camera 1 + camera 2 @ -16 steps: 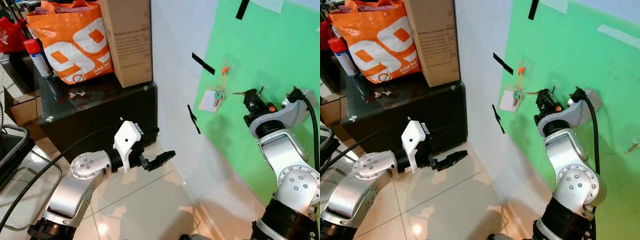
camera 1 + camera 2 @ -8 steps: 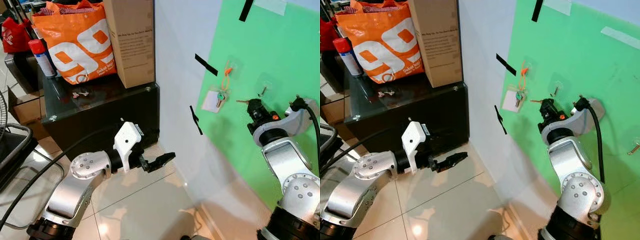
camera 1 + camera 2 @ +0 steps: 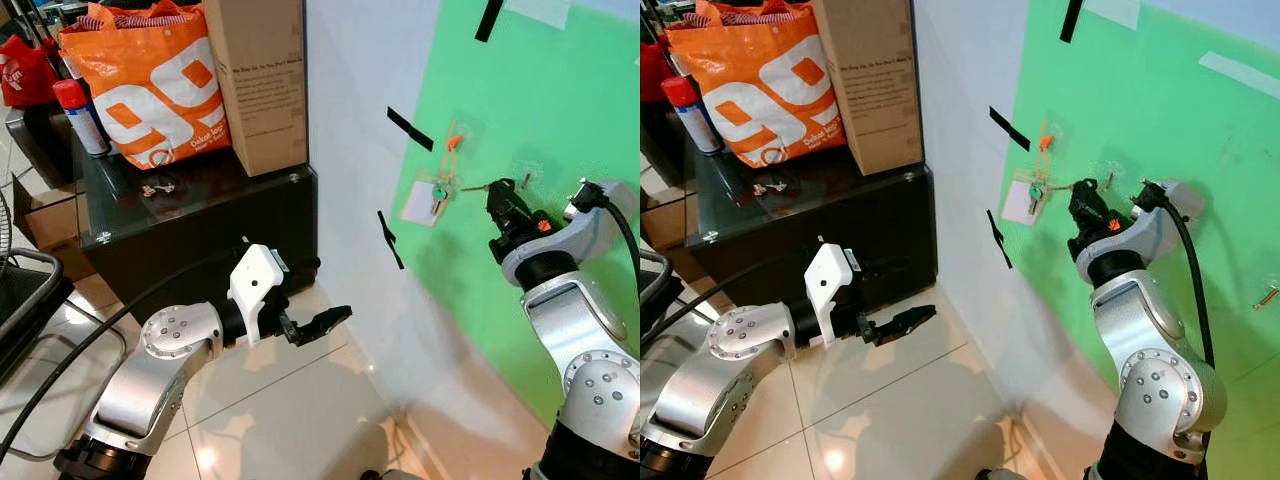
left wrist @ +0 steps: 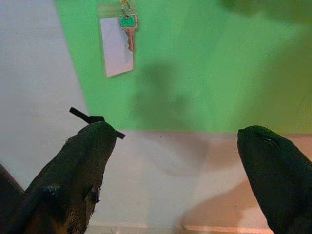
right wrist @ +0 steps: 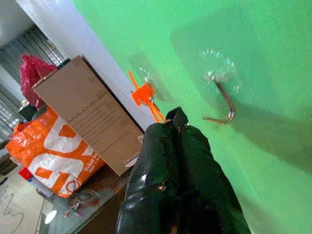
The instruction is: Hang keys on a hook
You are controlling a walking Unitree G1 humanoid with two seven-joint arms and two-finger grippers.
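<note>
Orange plastic shopping bag (image 3: 150, 85): large white "99", with a line of small white print beneath, too small to read.
Brown cardboard box (image 3: 258, 80): block of small dark printed lines on its side, illegible.

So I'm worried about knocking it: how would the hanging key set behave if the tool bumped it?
The key set dangles from an orange tie, so it would probably swing freely. Its white tag looks thin and light, likely to flutter. The right tool is close beside it.
</note>
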